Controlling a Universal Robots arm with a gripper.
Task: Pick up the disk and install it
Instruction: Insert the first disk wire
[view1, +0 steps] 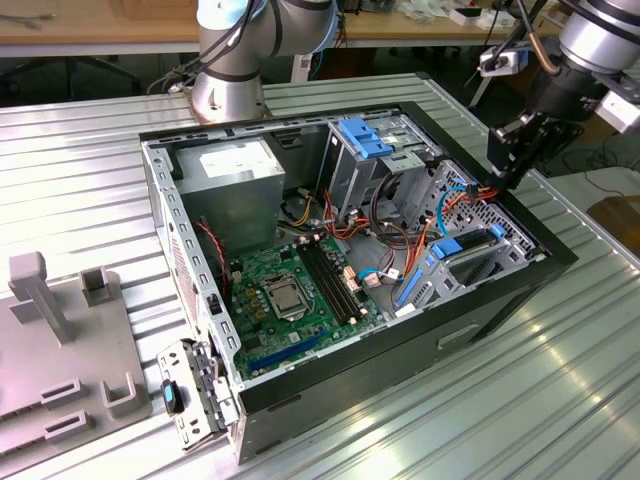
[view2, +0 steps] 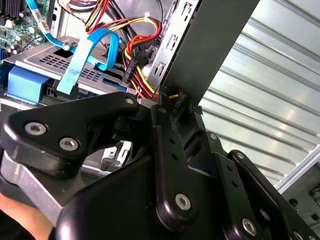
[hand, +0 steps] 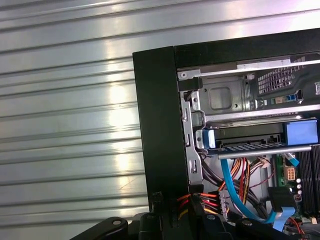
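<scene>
The disk (view1: 470, 258), dark with bright blue side rails, lies in the drive bay at the end of the open computer case (view1: 190, 250) nearest the exterior view's right. Its blue-ended body also appears in the first wrist view (hand: 250, 146) and, under a perforated grey plate, in the second wrist view (view2: 50, 65). My black gripper (view1: 505, 175) hangs over the case's rim just behind the disk. In both wrist views the gripper (view2: 175, 102) (hand: 175, 205) looks shut on the plug of a red, yellow and black power cable (view2: 142, 82).
Inside the case are the green motherboard (view1: 290, 290), the grey power supply (view1: 235, 185), a light blue latch bracket (view1: 365, 135) and thin blue data cables (view1: 440, 215). A grey fixture (view1: 60, 340) stands at the exterior view's left. The arm's base (view1: 228, 90) stands behind the case.
</scene>
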